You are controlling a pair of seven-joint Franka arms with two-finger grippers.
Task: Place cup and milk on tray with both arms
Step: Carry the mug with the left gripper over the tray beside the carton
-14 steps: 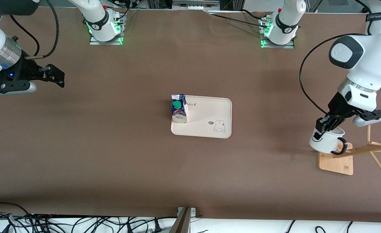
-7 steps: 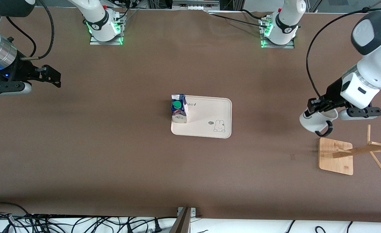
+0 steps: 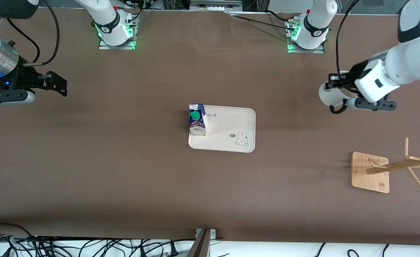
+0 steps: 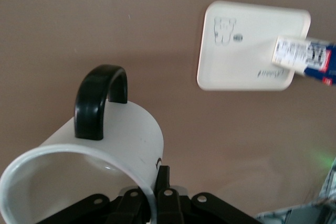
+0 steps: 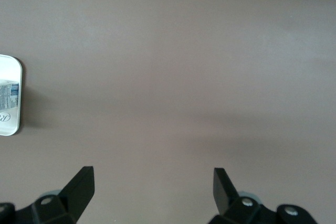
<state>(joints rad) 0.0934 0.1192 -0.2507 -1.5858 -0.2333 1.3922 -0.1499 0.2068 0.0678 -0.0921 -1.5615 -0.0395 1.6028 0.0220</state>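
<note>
At the right arm's end of the brown worktop (image 3: 124,178), the black right gripper (image 3: 60,84) hangs in the air over bare surface, jaws spread wide with nothing between them; the right wrist view shows its two fingertips (image 5: 81,182) far apart above the brown mat. This arm waits.

In the middle lies the flat cream rectangular tray with rounded corners (image 3: 231,123), printed with lettering and a small rabbit drawing. The small gable-top milk carton (image 3: 197,120), white and dark blue with red print and a round green cap, stands upright on the tray, at the tray's edge toward the right arm's end.

Toward the left arm's end, the black left gripper (image 3: 334,85) is up in the air over bare worktop, between the tray and the left arm's base. Its jaws pinch the rim of the small white mug with a black loop handle (image 3: 328,97). In the left wrist view the mug (image 4: 105,145) is tipped, its open mouth toward the camera.

A light wooden rack with a flat base and slanted pegs (image 3: 370,172) sits nearer the front camera.

Compared with a second ago, the mug has been lifted away from the wooden rack and carried farther from the front camera; the right gripper has barely shifted, and the carton and tray are unchanged.
</note>
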